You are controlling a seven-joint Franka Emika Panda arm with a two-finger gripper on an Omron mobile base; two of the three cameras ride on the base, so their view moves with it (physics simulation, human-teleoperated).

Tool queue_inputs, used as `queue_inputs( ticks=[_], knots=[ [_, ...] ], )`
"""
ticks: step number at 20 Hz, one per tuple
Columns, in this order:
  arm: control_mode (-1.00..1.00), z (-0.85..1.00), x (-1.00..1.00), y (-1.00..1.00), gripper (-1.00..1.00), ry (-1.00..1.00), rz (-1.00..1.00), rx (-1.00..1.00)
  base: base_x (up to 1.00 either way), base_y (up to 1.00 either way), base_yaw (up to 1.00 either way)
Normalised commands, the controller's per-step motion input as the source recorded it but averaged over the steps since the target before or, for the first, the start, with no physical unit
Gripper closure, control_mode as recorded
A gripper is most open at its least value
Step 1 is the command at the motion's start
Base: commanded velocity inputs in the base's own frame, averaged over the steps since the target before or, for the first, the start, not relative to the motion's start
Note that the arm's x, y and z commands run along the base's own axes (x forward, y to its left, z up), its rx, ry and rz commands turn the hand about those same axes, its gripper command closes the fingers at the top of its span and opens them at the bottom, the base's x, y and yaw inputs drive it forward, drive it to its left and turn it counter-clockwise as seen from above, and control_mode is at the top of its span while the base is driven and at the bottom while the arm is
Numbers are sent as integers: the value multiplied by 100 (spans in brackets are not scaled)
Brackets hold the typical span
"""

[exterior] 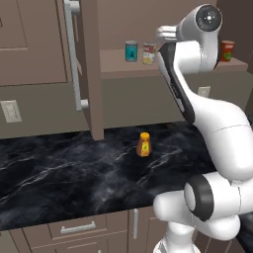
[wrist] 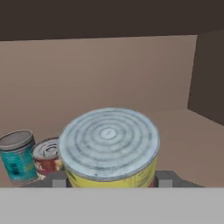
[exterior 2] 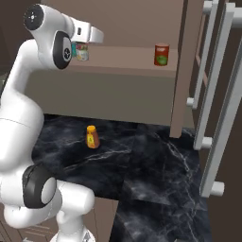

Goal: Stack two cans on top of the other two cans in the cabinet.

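gripping a yellow-labelled can (wrist: 109,151) between its two dark finger tips, the pincer (wrist: 109,181) is pinched shut on the can's sides, one tip at each side of it low in the hand view. the can's ribbed silver lid faces the hand camera, with yellow and a sliver of red label below the rim.

beyond the pincer and off to one side in the hand view, a teal can (wrist: 17,156) stands upright on the cabinet shelf (wrist: 192,144), and a white-and-red can (wrist: 47,156) stands just beside it, between the teal can and the held one. whether those two touch cannot be told.

from the left base view, the white arm (exterior: 207,118) reaches up to the open cabinet (exterior: 91,69), its hand level with the shelf; the teal can and the white-and-red can stand side by side just left of the hand. a red can with a green mark (exterior: 227,51) stands well apart on the far side of the arm, further right along the same shelf.

below the pincer, a small orange bottle (exterior: 144,145) stands upright on the black marble counter (exterior: 59,173).
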Motion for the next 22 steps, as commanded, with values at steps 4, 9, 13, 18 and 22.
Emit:
queue_inputs(
  ticks=[4, 9, 13, 18, 22],
  knots=[
    [-100, 1, 0, -48, 100, 5, -14, 0, 0, 0, 0],
    [-100, 0, 3, -52, 100, 2, -14, 0, 0, 0, 0],
    [-100, 1, 3, -53, 100, 0, -13, 0, 0, 0, 0],
    [-100, 1, 2, -52, 100, 0, -13, 0, 0, 0, 0],
    [-100, 0, 3, -48, 100, 0, -13, 0, 0, 0, 0]
  ],
)
